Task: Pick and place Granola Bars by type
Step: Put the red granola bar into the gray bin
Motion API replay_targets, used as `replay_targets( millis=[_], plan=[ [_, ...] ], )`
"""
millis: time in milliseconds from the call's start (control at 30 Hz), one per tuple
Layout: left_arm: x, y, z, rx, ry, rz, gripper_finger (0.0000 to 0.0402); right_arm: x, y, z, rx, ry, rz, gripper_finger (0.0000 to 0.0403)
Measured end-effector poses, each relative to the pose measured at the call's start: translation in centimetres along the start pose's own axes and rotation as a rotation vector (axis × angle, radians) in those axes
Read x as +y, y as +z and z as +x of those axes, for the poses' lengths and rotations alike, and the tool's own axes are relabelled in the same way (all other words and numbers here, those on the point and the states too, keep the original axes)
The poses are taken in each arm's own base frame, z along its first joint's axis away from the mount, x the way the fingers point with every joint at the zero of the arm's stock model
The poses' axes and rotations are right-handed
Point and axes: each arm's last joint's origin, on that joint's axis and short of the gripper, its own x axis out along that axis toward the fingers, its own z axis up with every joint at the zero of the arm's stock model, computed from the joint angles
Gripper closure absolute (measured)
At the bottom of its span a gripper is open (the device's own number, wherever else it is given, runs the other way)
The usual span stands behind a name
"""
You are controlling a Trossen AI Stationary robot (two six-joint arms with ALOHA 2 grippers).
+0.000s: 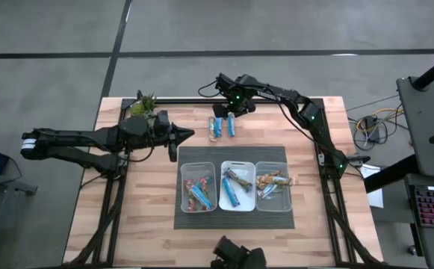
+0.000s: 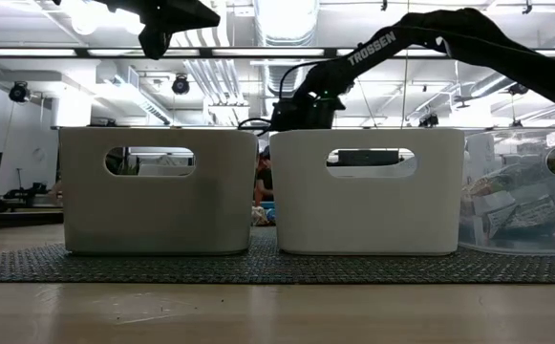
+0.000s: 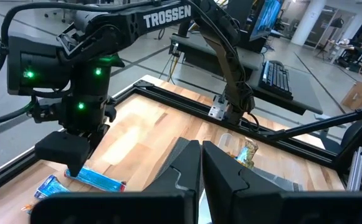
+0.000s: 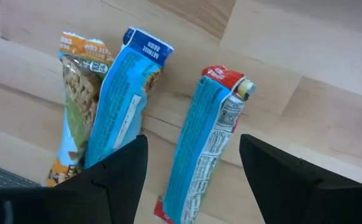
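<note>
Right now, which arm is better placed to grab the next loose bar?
Right. Its open pincer hangs straddling the red-ended blue bar. The left pincer, fingers together, sits farther away.

The wooden table point(image 1: 142, 202) carried a dark woven mat point(image 1: 235, 217) at its centre. Three bins stood on the mat in a row running from nine to three o'clock: the left bin point(image 1: 183, 196), the middle bin point(image 1: 237, 166) and the right bin point(image 1: 285, 198). Toward twelve o'clock of the mat, loose granola bars point(image 1: 222, 127) lay directly on the bare wood. A small green plant point(image 1: 143, 103) sat at the table's eleven o'clock corner.
</note>
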Motion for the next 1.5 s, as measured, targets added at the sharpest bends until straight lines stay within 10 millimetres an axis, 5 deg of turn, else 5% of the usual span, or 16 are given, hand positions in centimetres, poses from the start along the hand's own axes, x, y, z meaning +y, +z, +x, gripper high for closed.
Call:
replay_targets(
  millis=[967, 1500],
  plan=[
    [0.0, 0.0, 0.0, 0.0, 0.0, -0.009, 0.0401, -0.9, -0.4, 3.0, 0.078, -0.033, 0.024, 0.0162],
    [0.0, 0.0, 0.0, 0.001, 0.0, -0.008, 0.0401, -1.0, -0.4, 3.2, 0.087, -0.032, 0.014, 0.0234]
  ],
)
